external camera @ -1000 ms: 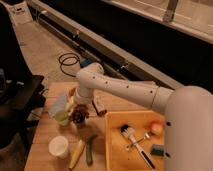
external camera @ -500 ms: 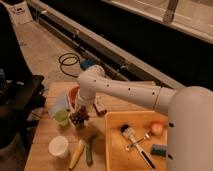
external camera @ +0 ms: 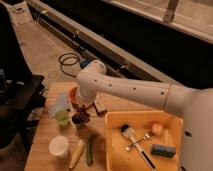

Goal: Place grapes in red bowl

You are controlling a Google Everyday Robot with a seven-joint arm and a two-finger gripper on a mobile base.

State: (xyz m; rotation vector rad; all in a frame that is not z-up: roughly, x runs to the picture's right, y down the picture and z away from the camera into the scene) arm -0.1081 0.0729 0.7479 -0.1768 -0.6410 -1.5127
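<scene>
The grapes (external camera: 80, 119) are a small dark bunch held in my gripper, left of the yellow bin. The red bowl (external camera: 73, 95) sits just behind them, and my white arm covers most of it. My gripper (external camera: 84, 110) hangs from the arm's wrist directly over the grapes and holds them. The wrist hides where it meets the bunch.
A large yellow bin (external camera: 116, 150) at the right holds a brush (external camera: 131, 135), a peach-coloured fruit (external camera: 157, 129) and a blue sponge (external camera: 162, 150). A green cup (external camera: 61, 118), a white cup (external camera: 58, 146), a banana (external camera: 76, 153) and a cucumber (external camera: 90, 149) stand nearby. Cables lie on the floor behind the table.
My arm has shifted slightly right and my wrist has risen over the grapes. The grapes are now in my gripper, and the bowl stays where it was.
</scene>
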